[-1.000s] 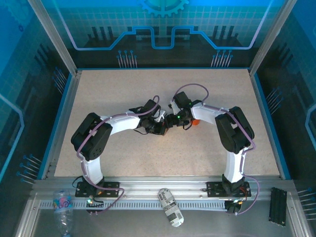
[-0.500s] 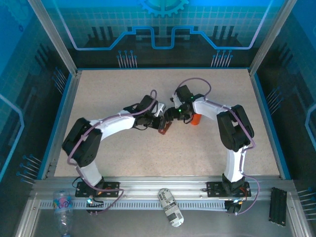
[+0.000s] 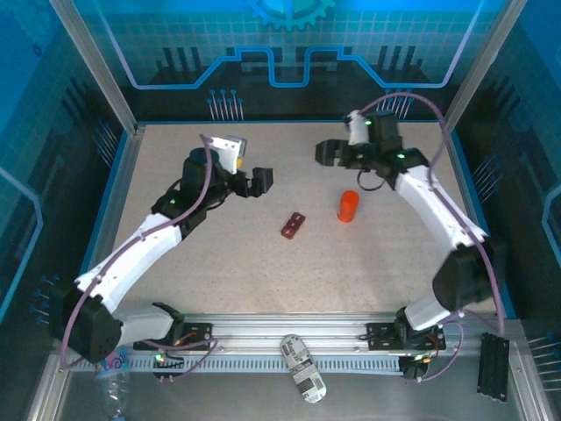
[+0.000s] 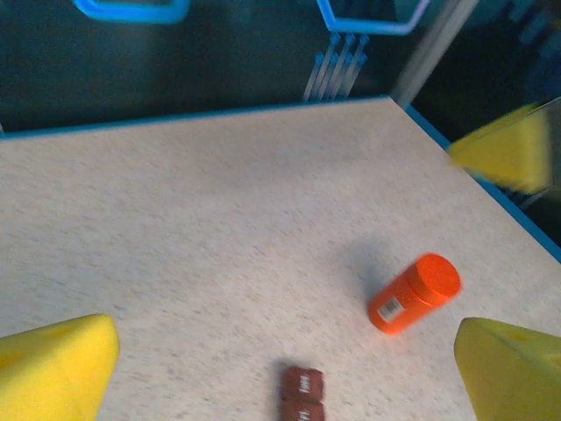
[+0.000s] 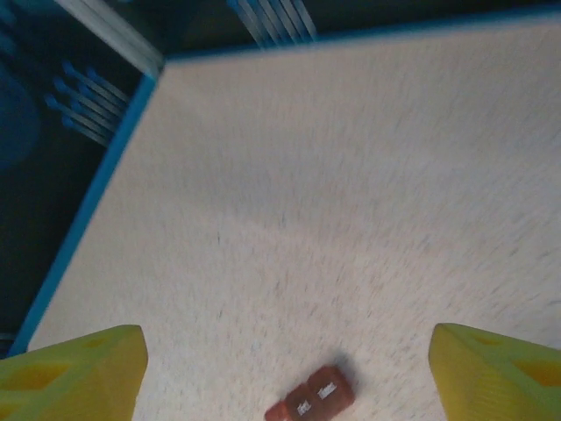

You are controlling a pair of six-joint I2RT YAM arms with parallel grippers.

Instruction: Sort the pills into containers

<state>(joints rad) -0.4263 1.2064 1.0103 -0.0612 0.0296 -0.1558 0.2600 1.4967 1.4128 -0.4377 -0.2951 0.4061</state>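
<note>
Containers (image 3: pixel 294 224), flat red-brown squares, lie near cylindrical orange bottle (image 3: pixel 348 206); left gripper (image 3: pixel 260 179), right gripper (image 3: pixel 326 153) both wide, empty.

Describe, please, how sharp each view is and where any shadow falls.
Top external: table sharp, right arm blurred, and evenly lit. Left wrist: slightly soft, the orange bottle throwing a faint shadow up-left on the table. Right wrist: streaky motion blur, the red-brown tray smeared.
</note>
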